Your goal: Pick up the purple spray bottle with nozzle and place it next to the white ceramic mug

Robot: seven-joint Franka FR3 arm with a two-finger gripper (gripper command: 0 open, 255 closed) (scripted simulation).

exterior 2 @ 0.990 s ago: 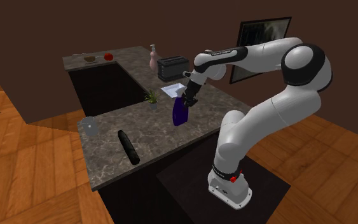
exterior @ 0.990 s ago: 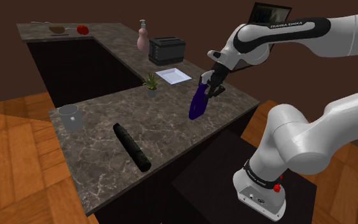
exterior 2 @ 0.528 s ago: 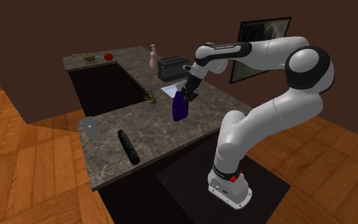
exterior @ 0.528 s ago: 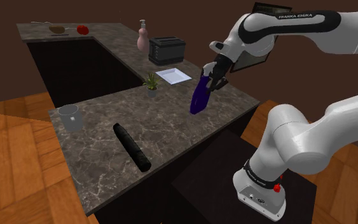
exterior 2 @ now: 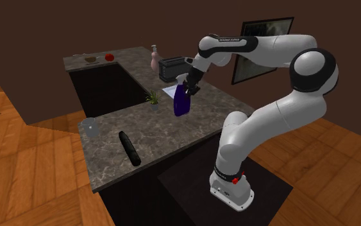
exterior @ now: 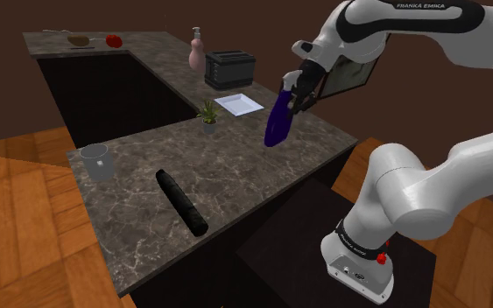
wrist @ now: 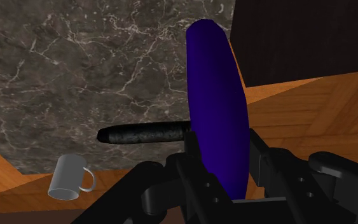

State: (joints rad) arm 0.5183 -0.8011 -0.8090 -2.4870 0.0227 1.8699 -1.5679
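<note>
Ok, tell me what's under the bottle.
Bare dark veined counter; the bottle hangs above it from the gripper. In the wrist view the bottle covers one end of the black rod and the counter behind it.

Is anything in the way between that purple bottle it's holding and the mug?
A black cylinder lies on the counter roughly between the purple bottle and the mug. Held aloft in the gripper, the bottle could probably pass over it.

Marbled counter [exterior: 139, 157], grey mug [exterior: 96, 161], black cylinder [exterior: 182, 202], small plant [exterior: 207, 113], toaster [exterior: 228, 68], perhaps a tomato [exterior: 113, 40]
</note>
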